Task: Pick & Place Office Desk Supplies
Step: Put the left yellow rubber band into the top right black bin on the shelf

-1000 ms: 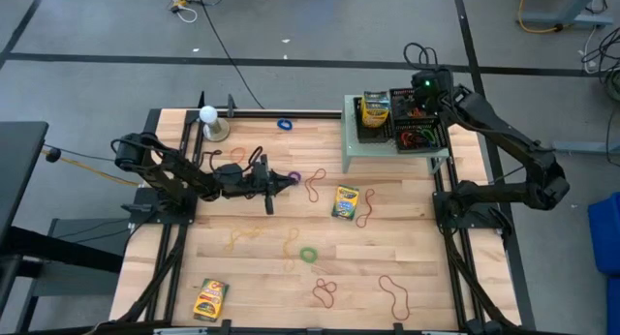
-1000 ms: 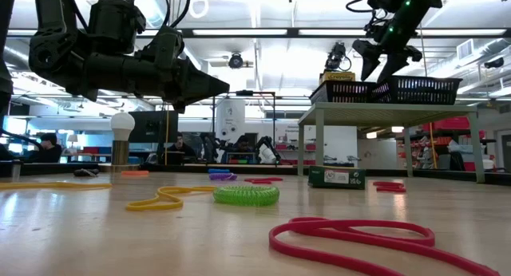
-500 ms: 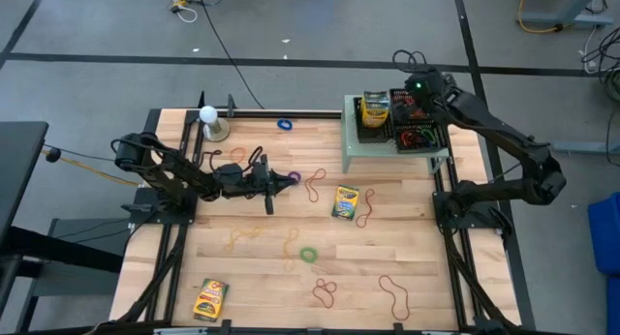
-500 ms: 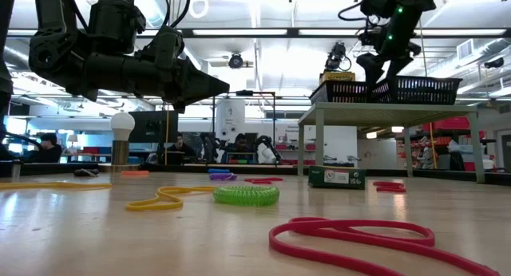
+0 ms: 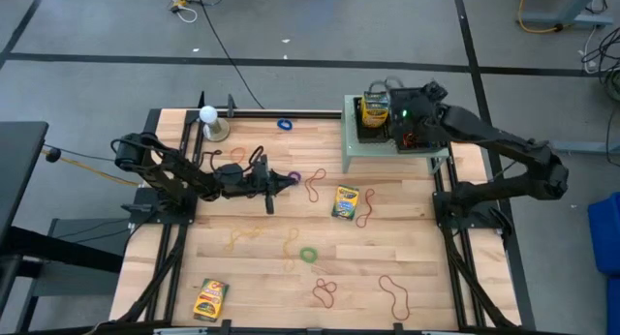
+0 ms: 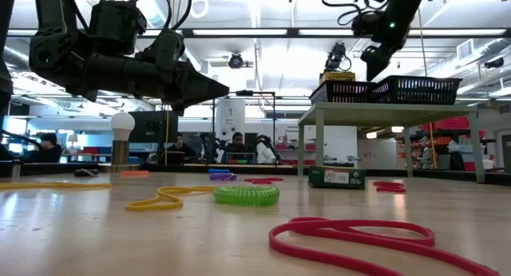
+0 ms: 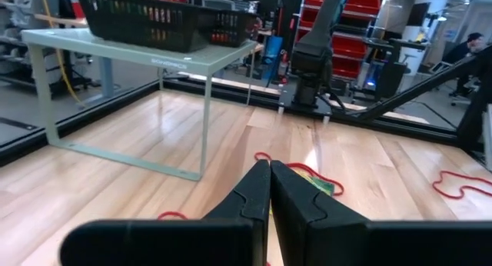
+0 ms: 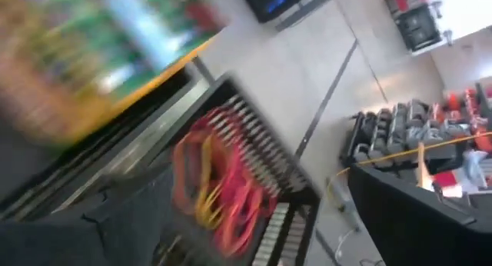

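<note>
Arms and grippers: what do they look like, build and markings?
Both arms are dark, near-black jointed links with black cables looped along them. The left gripper ends in two dark wedge-shaped fingers tapering to a point, seen as a pointed snout in the low view. The right gripper carries a lit green indicator light near its wrist. No labels are readable.

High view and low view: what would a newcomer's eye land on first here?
Probably the rubber-band loops strewn over the wooden table, with a big red one right in front of the low view. Next, the raised stand at the back holding black baskets, the open right gripper above them. The left gripper, shut, hovers mid-table.
</note>
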